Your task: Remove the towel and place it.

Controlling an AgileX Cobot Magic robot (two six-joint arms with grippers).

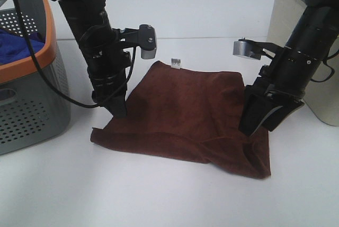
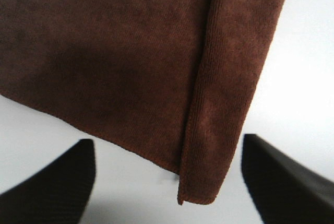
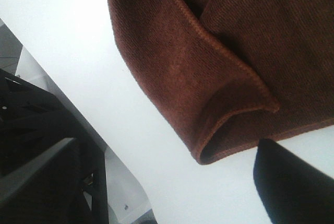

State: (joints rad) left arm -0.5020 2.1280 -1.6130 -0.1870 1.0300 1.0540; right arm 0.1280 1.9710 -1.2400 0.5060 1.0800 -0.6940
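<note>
**Towel flat on table, both arms over its side edges**

We see the towel (image 1: 185, 116) spread on the white table (image 1: 159, 195) at centre frame in the high view, white tag (image 1: 176, 63) on its upper edge. Lower right corner is rumpled, with a fold.

Left gripper (image 1: 119, 108) sits at the towel's left edge, centre-left of frame. In the left wrist view its fingers (image 2: 52, 187) are spread apart, the towel's folded hem between them, nothing gripped.

Right gripper (image 1: 257, 124) sits at the towel's right edge, centre-right of frame. In the right wrist view its fingers (image 3: 292, 182) are also apart, a curled towel corner (image 3: 224, 125) just beside one, not clamped.

Grey basket with orange rim (image 1: 50, 42) at far left, blue cloth (image 1: 16, 44) inside. Beige bin (image 1: 296, 31) at upper right.
</note>
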